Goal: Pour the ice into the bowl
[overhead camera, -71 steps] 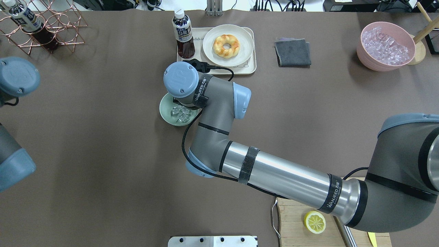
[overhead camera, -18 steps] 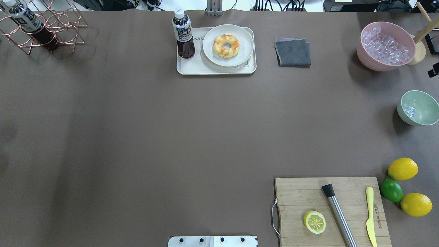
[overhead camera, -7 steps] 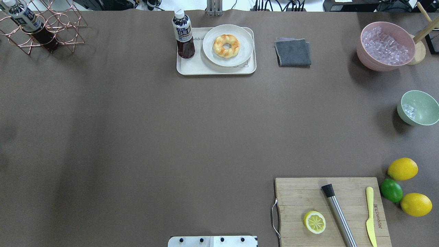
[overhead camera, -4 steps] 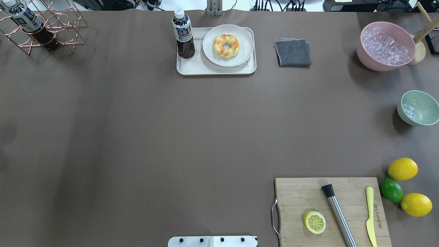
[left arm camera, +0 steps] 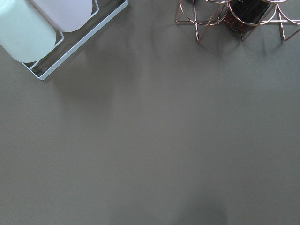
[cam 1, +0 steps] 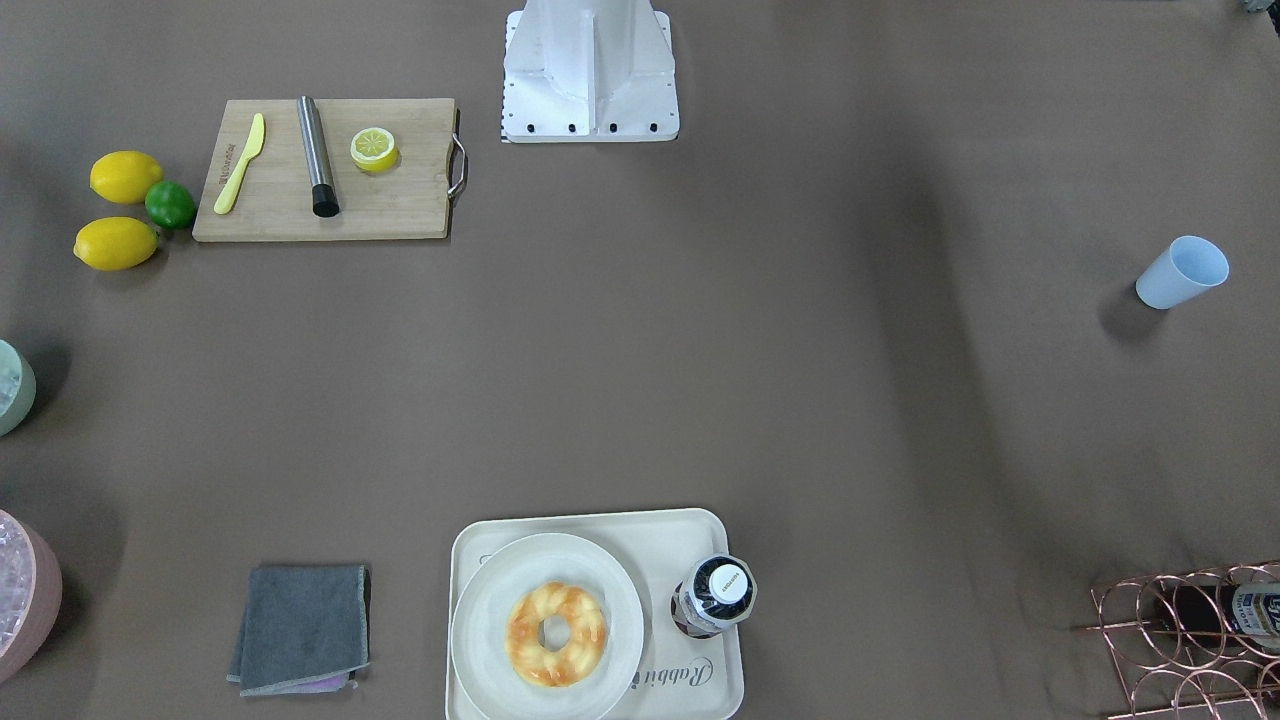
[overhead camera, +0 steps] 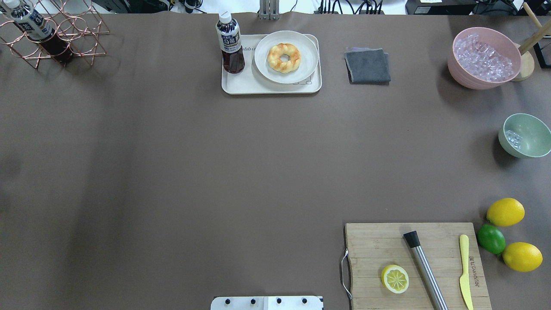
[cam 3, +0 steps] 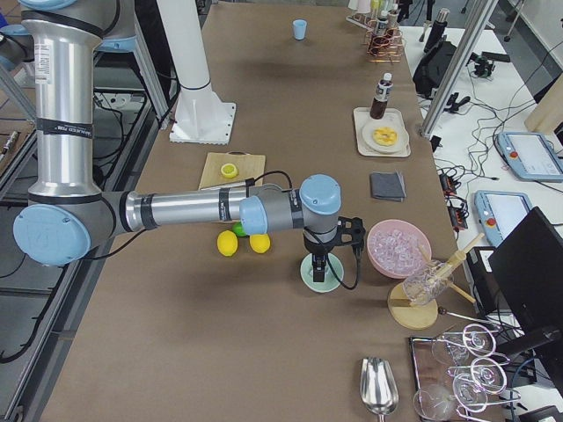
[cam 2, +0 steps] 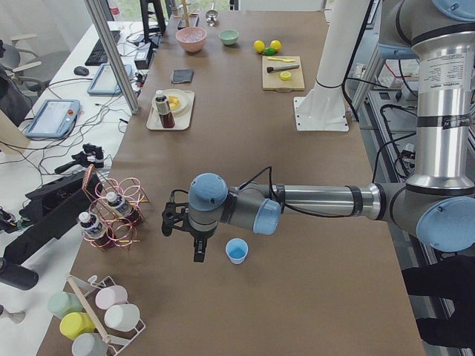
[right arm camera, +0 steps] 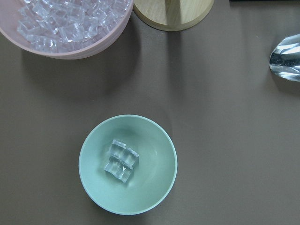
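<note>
The mint-green bowl (overhead camera: 532,137) stands near the table's right edge, and also shows in the right wrist view (right arm camera: 150,173). Several small clear ice cubes (right arm camera: 121,161) lie inside it (overhead camera: 513,139). The light blue cup (cam 1: 1182,272) stands upright and looks empty, far off on the left side (cam 2: 237,251). My right gripper (cam 3: 318,266) hangs just above the bowl; I cannot tell whether it is open or shut. My left gripper (cam 2: 198,252) hangs beside the cup; I cannot tell its state either. No fingers show in the wrist views.
The pink tub (overhead camera: 456,69) heaped with ice and a wooden stand (right arm camera: 173,11) are just behind the bowl. Lemons and a lime (overhead camera: 493,240) lie beside a cutting board (overhead camera: 374,241). A tray (overhead camera: 241,84), a bottle (overhead camera: 229,43), a grey cloth (overhead camera: 367,64) and a copper rack (overhead camera: 64,34) stand at the back.
Since 9.6 s ago the bowl with ice has gone from the table's middle to its right edge, and the right arm has left the overhead view. Only the right arm moved in the last second.
</note>
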Controlling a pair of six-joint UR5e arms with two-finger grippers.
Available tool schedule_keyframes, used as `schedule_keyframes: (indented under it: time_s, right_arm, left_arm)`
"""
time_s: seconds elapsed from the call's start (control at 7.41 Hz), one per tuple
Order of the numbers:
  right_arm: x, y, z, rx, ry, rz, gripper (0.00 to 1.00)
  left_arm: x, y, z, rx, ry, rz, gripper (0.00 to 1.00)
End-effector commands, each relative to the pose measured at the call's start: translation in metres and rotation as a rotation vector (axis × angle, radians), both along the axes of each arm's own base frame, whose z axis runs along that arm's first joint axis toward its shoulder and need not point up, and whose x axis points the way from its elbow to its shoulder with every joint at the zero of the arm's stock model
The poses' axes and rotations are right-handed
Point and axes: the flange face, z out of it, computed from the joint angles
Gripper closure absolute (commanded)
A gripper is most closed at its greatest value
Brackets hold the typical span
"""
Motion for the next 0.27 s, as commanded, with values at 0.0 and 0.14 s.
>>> schedule_keyframes:
  time_s: [0.0,0.14]
  right_arm:
    - [0.0024,0.0014,0.0071,-0.013,0.002,0.006,0.0]
    - [0.003,0.0015,0.007,-0.014,0.001,0.008,0.0]
  left_arm:
    - [0.0005,-0.0003,-0.0016,0.004,0.001,0.001,0.03]
    - [0.0005,-0.0003,-0.0016,0.004,0.001,0.001,0.03]
